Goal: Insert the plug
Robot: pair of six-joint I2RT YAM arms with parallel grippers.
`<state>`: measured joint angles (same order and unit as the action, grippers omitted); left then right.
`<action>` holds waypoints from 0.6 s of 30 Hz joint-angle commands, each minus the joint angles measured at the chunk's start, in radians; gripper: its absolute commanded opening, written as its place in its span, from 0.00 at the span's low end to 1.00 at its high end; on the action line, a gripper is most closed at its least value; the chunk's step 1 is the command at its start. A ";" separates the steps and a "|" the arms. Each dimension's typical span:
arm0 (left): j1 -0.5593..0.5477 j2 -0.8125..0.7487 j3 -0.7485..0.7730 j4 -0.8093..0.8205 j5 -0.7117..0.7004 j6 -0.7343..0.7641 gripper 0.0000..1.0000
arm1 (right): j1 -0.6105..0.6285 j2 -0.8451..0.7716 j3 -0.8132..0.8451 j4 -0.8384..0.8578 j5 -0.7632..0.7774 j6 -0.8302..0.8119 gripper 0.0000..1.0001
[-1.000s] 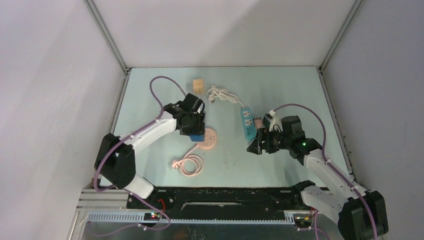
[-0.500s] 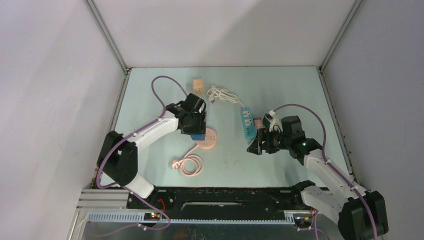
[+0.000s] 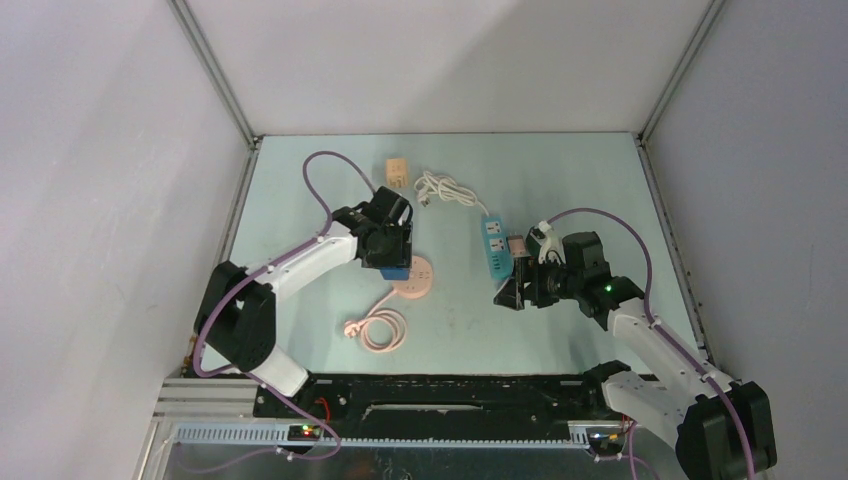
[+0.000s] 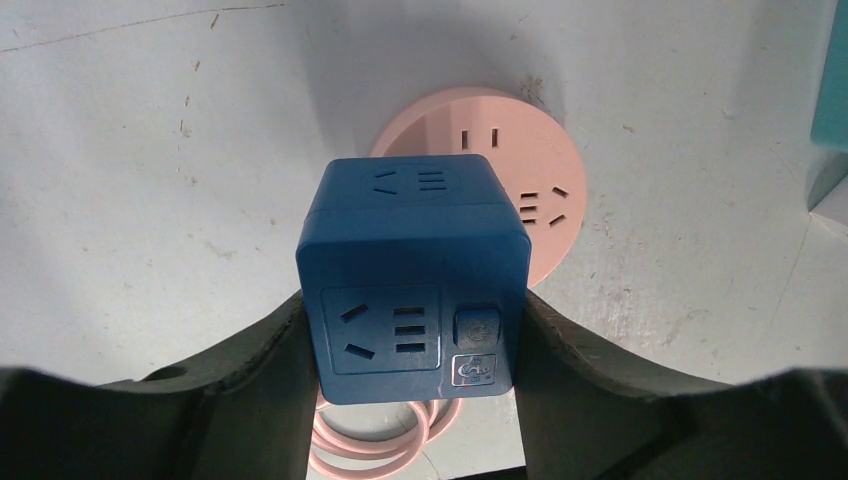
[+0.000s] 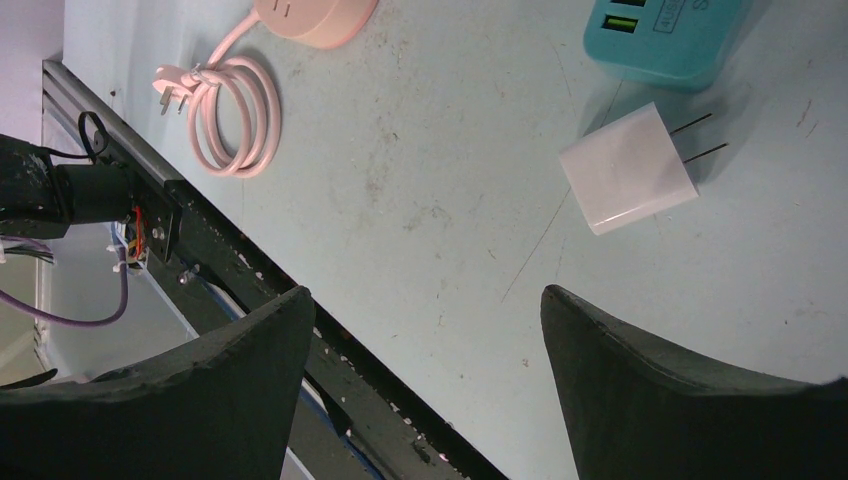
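The blue cube plug (image 4: pixel 415 290) sits between the two fingers of the left gripper (image 3: pixel 390 250), which squeeze it from both sides. One socket face looks at the wrist camera and one looks up. The pins that go into a socket are hidden, so they are probably underneath.

Right under the cube is the round pink socket (image 4: pixel 520 170). The cube covers the near part of it, and some slots on the far part show. I cannot tell if the cube touches the pink socket or hangs just above it.

The pink cord (image 5: pixel 235 110) lies curled up on the table (image 3: pixel 460 330), near the pink socket.

Over the last second, not much has changed. The left arm has bent a tiny bit and the cube has stayed over the same spot. That probably means the arm is lining the cube up and not pushing it in yet. The plug is not in for sure.

Off to the side, the right gripper (image 5: pixel 425 300) is wide open and holds nothing. It has not moved. A white charger (image 5: pixel 628 170) lies on the table in front of it, just beside the teal power strip (image 5: pixel 665 35).
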<state>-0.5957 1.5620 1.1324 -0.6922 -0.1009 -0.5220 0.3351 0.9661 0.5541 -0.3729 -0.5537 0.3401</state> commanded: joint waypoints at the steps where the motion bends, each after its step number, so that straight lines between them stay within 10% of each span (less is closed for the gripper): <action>1: -0.003 -0.043 0.003 0.020 0.011 0.012 0.00 | -0.005 -0.009 0.004 0.008 -0.009 -0.010 0.86; 18: -0.004 -0.096 -0.028 0.017 0.017 -0.008 0.00 | -0.005 -0.009 0.004 0.006 -0.012 -0.010 0.86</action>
<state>-0.5957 1.4773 1.1275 -0.6868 -0.0753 -0.5224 0.3332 0.9661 0.5541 -0.3729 -0.5537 0.3401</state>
